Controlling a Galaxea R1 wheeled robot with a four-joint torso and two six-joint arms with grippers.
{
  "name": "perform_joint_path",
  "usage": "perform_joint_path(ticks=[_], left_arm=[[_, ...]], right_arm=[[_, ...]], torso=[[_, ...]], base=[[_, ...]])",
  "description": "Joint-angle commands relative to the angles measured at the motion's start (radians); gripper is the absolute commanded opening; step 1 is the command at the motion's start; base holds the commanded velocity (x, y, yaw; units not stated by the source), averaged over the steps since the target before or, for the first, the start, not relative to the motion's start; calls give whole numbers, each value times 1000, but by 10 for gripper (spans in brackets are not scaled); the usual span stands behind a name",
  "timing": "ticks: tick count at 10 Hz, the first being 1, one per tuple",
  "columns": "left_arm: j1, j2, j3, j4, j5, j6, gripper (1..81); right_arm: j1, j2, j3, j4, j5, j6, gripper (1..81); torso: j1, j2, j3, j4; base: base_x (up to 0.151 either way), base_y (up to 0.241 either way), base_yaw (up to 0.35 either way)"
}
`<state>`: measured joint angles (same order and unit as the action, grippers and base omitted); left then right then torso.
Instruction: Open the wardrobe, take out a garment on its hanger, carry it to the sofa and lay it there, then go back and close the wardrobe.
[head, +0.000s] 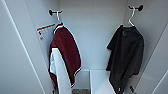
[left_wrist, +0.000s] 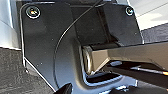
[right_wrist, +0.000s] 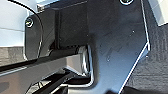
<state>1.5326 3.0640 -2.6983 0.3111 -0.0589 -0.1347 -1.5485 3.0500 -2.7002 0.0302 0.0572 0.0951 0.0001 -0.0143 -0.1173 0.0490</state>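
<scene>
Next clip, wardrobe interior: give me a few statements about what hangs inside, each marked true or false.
1. The wardrobe stands open. True.
2. The black garment hangs on the left. False: it hangs on the right; the maroon jacket hangs on the left.
3. The garment's hanger hooks over a dark peg. True.
4. The maroon jacket lies on the wardrobe floor. False: it hangs from a hook.
5. A printed sheet is on the inner wall beside the jacket. True.
</scene>
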Motion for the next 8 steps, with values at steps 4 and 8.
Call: perform_joint_path(ticks=[4,8], left_arm=[[-31,7,6,14,54,3,811],[-33,7,6,14,54,3,811]], right_arm=[[30,5,2,8,-60,-5,811],[30,5,4,8,-60,-5,811]], torso=[[0,0,0,-73],[0,0,48,-206]], base=[[0,0,0],[0,0,0]])
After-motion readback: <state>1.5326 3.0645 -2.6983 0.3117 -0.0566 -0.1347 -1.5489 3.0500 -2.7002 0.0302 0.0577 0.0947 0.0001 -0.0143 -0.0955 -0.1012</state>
